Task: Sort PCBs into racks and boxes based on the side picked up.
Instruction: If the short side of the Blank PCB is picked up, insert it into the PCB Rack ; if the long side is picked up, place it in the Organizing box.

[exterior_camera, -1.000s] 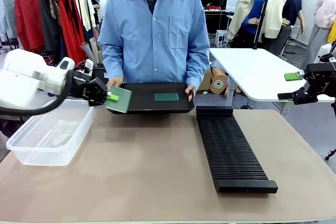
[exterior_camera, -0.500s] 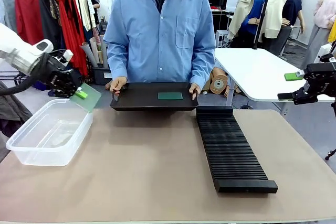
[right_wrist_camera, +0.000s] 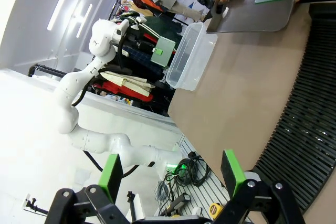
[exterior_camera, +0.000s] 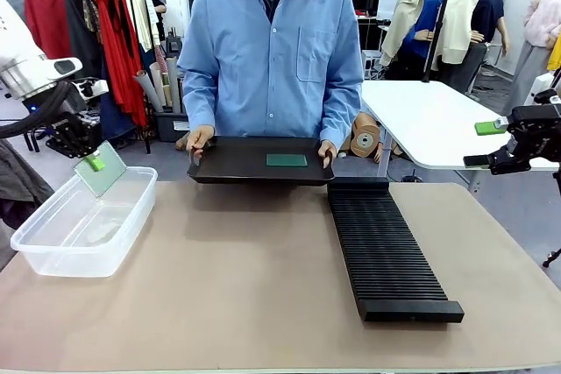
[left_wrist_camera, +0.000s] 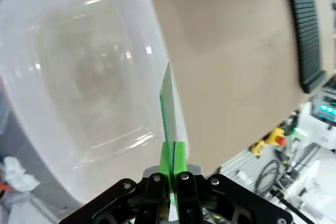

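Note:
My left gripper (exterior_camera: 94,162) is shut on the edge of a pale green PCB (exterior_camera: 103,171), which hangs tilted over the far edge of the clear box (exterior_camera: 70,256). The left wrist view shows that PCB (left_wrist_camera: 167,103) edge-on between the green pads (left_wrist_camera: 167,157), above the box (left_wrist_camera: 79,77). A person holds a black tray (exterior_camera: 237,164) at the table's far side with a darker green PCB (exterior_camera: 287,160) lying on it. The long black rack (exterior_camera: 386,247) lies right of centre. My right gripper (exterior_camera: 484,144) stays open at the far right, jaws wide and holding nothing (right_wrist_camera: 170,174).
A second white table (exterior_camera: 429,120) stands behind at the right, and a clothes rail (exterior_camera: 88,15) at the back left. Bare brown tabletop (exterior_camera: 237,278) lies between box and rack. The right wrist view looks over the rack (right_wrist_camera: 310,129) towards the tray (right_wrist_camera: 247,9) and box (right_wrist_camera: 191,56).
My left gripper has swung left with the PCB, from beside the tray to above the box's far edge. The person has shifted the tray slightly right. The right arm is still.

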Tool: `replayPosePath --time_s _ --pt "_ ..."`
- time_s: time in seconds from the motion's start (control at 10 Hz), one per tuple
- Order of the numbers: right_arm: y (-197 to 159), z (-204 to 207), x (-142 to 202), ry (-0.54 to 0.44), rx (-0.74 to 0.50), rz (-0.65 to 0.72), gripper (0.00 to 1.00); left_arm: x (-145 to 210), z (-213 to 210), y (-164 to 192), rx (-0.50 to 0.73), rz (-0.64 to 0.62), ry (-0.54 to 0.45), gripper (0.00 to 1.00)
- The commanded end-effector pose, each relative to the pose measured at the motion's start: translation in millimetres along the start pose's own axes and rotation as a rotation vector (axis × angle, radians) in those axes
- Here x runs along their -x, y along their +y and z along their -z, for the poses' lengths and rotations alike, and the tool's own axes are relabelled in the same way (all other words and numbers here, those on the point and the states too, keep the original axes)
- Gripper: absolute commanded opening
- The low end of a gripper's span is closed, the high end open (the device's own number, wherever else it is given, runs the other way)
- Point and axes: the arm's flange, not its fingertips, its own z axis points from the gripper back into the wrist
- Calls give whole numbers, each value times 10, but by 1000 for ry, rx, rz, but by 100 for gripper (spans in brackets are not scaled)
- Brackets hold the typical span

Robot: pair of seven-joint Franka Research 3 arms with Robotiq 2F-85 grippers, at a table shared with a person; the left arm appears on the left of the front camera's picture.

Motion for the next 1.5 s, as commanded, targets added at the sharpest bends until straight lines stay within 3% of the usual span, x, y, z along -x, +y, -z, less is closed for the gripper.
replayPosePath --time_s 0.0,0.1,0.6,1.4 --pt "16 -2 -5 -1 -5 -5 100 65 106 -71 -114 -36 -17 0" --pt "16 -2 -5 -1 -5 -5 100 70 141 -62 -172 -28 -30 0" --pt "16 -2 -5 -1 -5 -5 100 -65 355 225 -75 -51 -44 0" --pt "16 -2 -5 -1 -5 -5 100 -264 1062 667 -42 -63 -28 0"
